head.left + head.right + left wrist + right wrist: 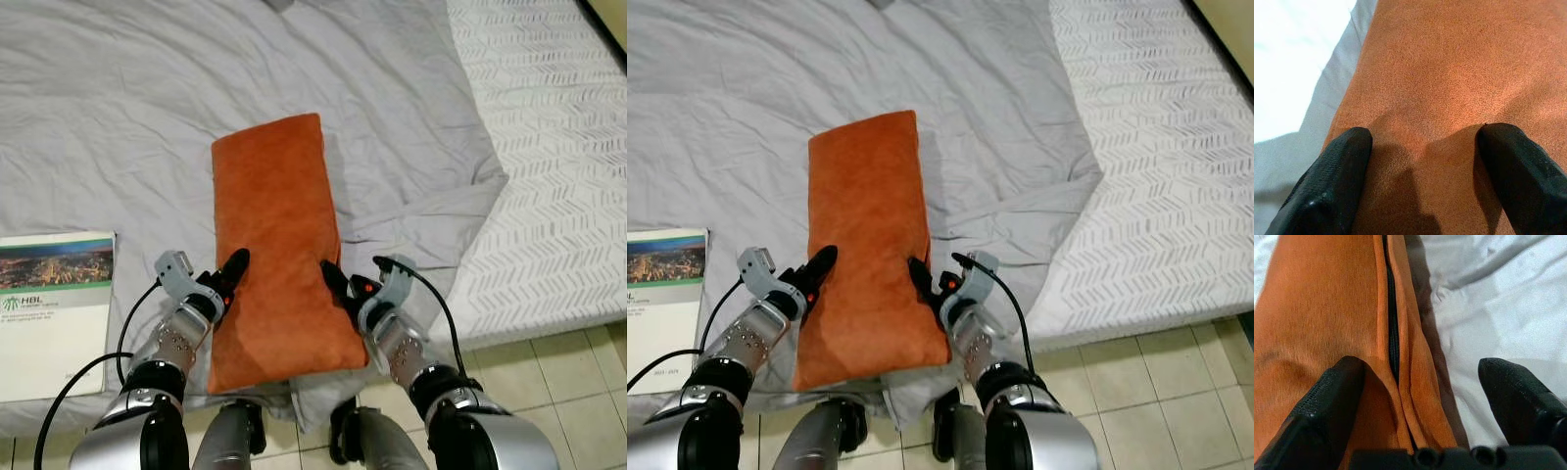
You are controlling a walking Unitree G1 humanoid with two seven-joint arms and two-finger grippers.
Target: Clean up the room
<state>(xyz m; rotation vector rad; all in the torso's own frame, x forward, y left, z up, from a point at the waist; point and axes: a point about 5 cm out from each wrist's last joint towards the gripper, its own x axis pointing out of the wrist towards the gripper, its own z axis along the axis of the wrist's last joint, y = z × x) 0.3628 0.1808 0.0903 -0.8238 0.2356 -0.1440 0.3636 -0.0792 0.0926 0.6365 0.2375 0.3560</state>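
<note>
An orange pillow (277,245) lies lengthwise on the grey bed sheet (118,117), its near end hanging over the bed's front edge. My left gripper (231,275) presses against the pillow's left side; the left wrist view shows it open, both fingertips (1344,169) resting on the orange fabric. My right gripper (335,282) is at the pillow's right side, also open. In the right wrist view one of its fingers (1334,399) sits on the pillow by the zip seam (1392,333), while the other hovers over the sheet.
A white booklet (54,304) with a city photo lies on the bed at the left. A bare white quilted mattress (549,166) shows on the right where the sheet ends. Tiled floor (558,382) is at the lower right.
</note>
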